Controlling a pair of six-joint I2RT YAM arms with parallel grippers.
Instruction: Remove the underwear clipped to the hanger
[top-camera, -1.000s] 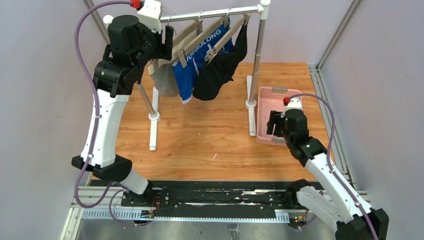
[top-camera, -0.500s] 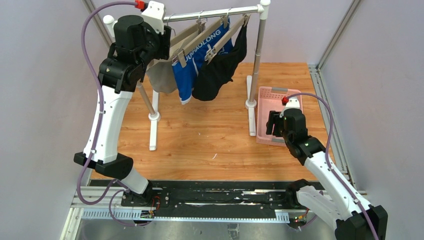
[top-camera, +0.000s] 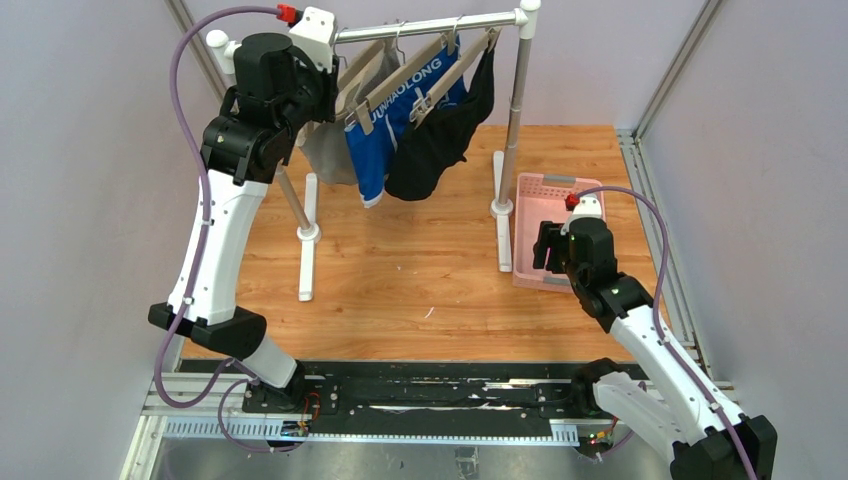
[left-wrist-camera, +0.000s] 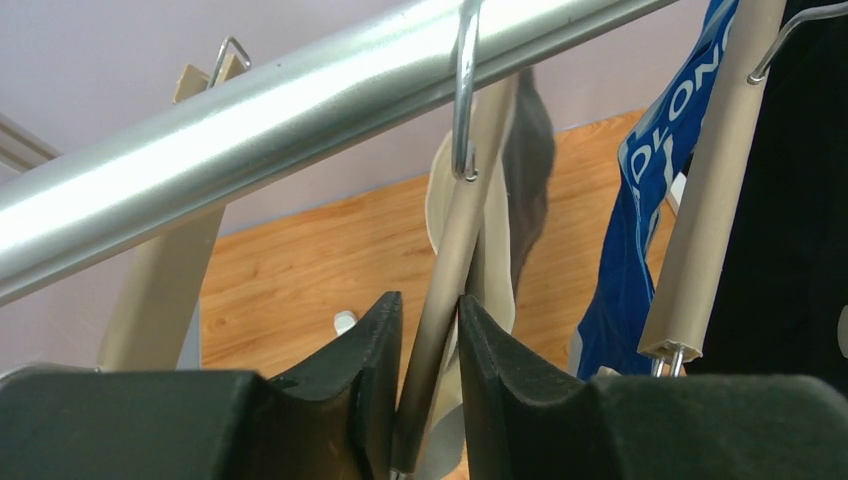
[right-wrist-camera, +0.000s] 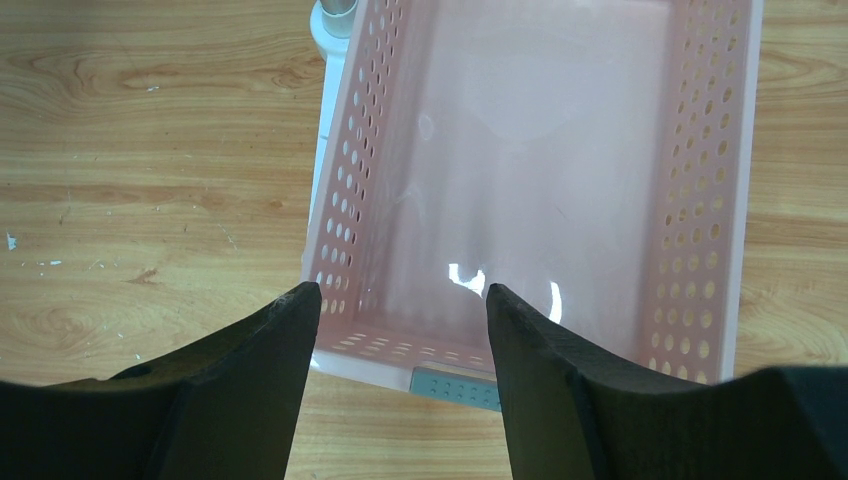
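Note:
Three briefs hang from beige clip hangers on a silver rail (top-camera: 430, 27): light grey underwear (top-camera: 325, 155) on the left, blue underwear (top-camera: 385, 140) with "JUNHAOLONG" lettering in the middle, black underwear (top-camera: 435, 145) on the right. My left gripper (top-camera: 335, 85) is up at the rail, shut on the bar of the grey brief's hanger (left-wrist-camera: 450, 290), which stands between its fingers (left-wrist-camera: 375, 340). Grey cloth (left-wrist-camera: 497, 250), blue cloth (left-wrist-camera: 630, 250) and black cloth (left-wrist-camera: 800, 200) show behind. My right gripper (top-camera: 545, 248) is open and empty, hovering over the pink basket's near edge (right-wrist-camera: 400, 300).
The pink perforated basket (top-camera: 545, 185) lies on the wooden table at the right, empty inside, with its rim in the right wrist view (right-wrist-camera: 335, 190). The rack's white feet and posts (top-camera: 308, 232) stand on the table; the right post (top-camera: 516, 110) is beside the basket.
My left gripper has moved down and closer to the rail along the grey brief's hanger, and the grey brief has swung slightly. The right arm has barely moved.

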